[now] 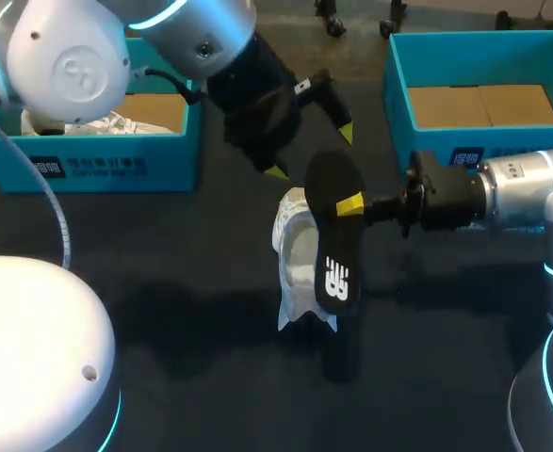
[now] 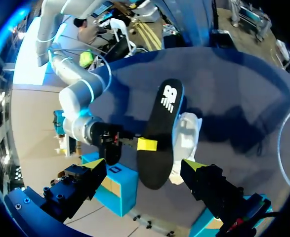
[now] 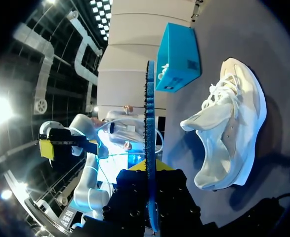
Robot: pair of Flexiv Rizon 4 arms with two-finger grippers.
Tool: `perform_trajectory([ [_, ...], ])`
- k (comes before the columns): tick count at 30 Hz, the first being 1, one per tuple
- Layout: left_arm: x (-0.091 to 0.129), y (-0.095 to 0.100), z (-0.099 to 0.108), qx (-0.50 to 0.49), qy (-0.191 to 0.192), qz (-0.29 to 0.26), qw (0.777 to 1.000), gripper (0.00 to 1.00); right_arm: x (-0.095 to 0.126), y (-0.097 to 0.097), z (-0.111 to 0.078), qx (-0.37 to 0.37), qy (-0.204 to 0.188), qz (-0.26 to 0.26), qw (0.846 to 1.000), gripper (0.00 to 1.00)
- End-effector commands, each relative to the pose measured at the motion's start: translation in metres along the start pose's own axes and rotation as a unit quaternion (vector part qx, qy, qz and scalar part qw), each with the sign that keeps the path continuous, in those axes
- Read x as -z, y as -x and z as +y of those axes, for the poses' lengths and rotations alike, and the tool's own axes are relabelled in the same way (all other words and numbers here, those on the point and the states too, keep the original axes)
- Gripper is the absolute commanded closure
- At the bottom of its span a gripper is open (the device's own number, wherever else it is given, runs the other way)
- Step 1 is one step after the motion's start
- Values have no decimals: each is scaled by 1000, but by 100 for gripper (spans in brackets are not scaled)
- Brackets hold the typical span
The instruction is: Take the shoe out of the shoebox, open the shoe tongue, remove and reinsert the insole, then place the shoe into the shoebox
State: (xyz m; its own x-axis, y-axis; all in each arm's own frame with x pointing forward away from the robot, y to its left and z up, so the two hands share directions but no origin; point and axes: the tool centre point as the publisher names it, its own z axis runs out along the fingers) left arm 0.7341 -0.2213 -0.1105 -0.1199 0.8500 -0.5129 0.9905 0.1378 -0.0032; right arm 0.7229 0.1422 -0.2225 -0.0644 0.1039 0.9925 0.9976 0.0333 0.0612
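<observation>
A black insole (image 1: 335,235) hangs in the air over the table's middle, and my right gripper (image 1: 349,204) is shut on its edge. In the right wrist view the insole (image 3: 149,118) stands edge-on between the right gripper's (image 3: 150,170) fingers. A white shoe (image 1: 298,261) stands upright on the dark table under the insole, also seen in the right wrist view (image 3: 228,128). My left gripper (image 1: 311,152) hovers open just behind the insole's upper end. In its own view the left gripper (image 2: 145,167) holds nothing, with the insole (image 2: 159,128) ahead of it.
A blue shoebox (image 1: 168,155) with something white inside stands at the back left, behind my left arm. A second blue shoebox (image 1: 397,104) with a cardboard floor stands at the back right. My right arm reaches in low from the right.
</observation>
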Motion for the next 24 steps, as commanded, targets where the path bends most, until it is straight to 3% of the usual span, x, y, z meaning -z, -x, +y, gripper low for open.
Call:
perform_trajectory([
  [1, 1, 10, 3, -12, 2, 78, 997, 0, 0, 1, 2, 0, -5, 0, 1000, 100],
  [14, -10, 5, 1, -19, 7, 147, 989, 0, -4, 3, 6, 6, -20, 8, 1000, 100],
  [24, -3, 8, 9, -23, 20, 191, 981, 0, -6, 8, 4, 3, -23, 10, 1000, 100],
])
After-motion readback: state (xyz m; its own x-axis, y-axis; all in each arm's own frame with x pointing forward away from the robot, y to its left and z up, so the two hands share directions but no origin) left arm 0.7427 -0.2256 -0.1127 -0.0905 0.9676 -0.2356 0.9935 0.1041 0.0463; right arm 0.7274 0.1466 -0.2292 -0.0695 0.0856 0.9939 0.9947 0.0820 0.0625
